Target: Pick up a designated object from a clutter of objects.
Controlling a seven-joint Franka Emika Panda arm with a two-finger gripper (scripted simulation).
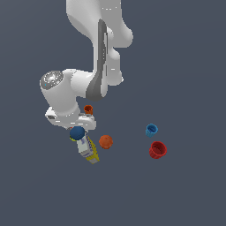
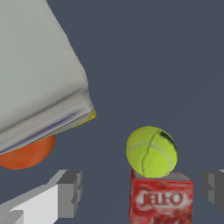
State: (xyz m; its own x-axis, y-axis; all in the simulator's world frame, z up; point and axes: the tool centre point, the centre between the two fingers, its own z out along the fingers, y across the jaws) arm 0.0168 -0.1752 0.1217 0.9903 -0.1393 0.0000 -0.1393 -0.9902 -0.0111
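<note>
In the wrist view the yellow-green tennis ball point(image 2: 151, 151) rests against the far edge of the flat red Jell-O packet point(image 2: 161, 199). My gripper point(image 2: 142, 190) is open, with one grey finger point(image 2: 68, 192) on one side and the other finger point(image 2: 214, 188) at the frame's edge. The packet lies between the fingers and the ball sits just beyond the fingertips, untouched. The yellow-white box point(image 2: 39, 78) and orange ball point(image 2: 26, 153) lie to the side. In the exterior view a dark blue ball hides most of the tennis ball, and my wrist point(image 1: 66, 117) hides the fingers.
In the exterior view a dark blue ball point(image 1: 77, 133) lies by the yellow-white box point(image 1: 89, 151), with the orange ball point(image 1: 106, 141) beside them. An orange cup point(image 1: 88, 109) sits behind my wrist. A blue cup point(image 1: 151, 129) and a red cup point(image 1: 157, 150) stand at the exterior view's right.
</note>
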